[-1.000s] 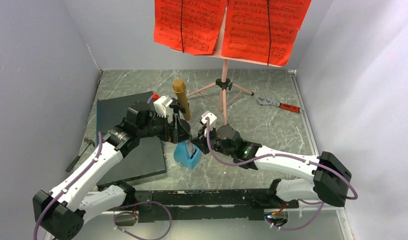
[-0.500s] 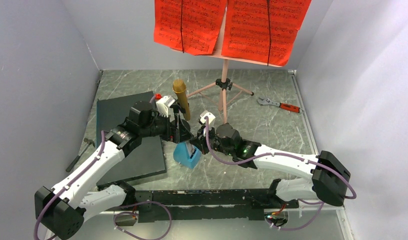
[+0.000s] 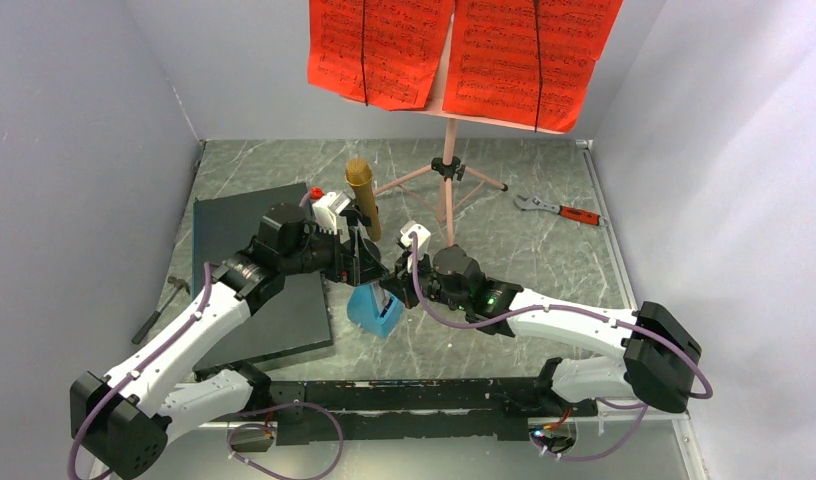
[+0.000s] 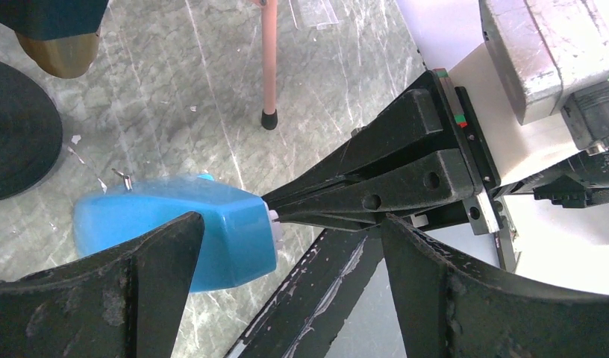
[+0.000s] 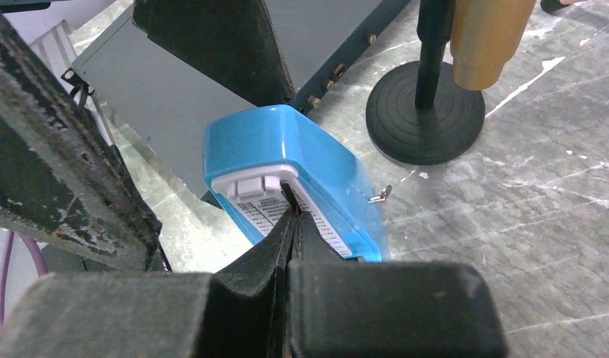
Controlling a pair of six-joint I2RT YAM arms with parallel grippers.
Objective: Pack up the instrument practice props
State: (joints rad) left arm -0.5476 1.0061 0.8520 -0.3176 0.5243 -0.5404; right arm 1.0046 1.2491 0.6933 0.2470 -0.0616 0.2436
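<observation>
The small blue metronome stands mid-table between both arms. My right gripper is shut, its tips pinched on the thin dark pendulum rod against the metronome's white scale face. My left gripper is open, straddling the metronome from above, which lies nearer its left finger. The gold microphone on its black round base stands just behind. The pink tripod music stand holds the red sheet-music pages at the back.
A large dark flat slab lies left of the metronome under the left arm. A red-handled wrench lies at the back right. A small hammer-like tool rests by the left wall. Grey walls enclose the table.
The right gripper's tips have closed fully on the rod. The left arm has shifted slightly; the metronome has stayed put.
</observation>
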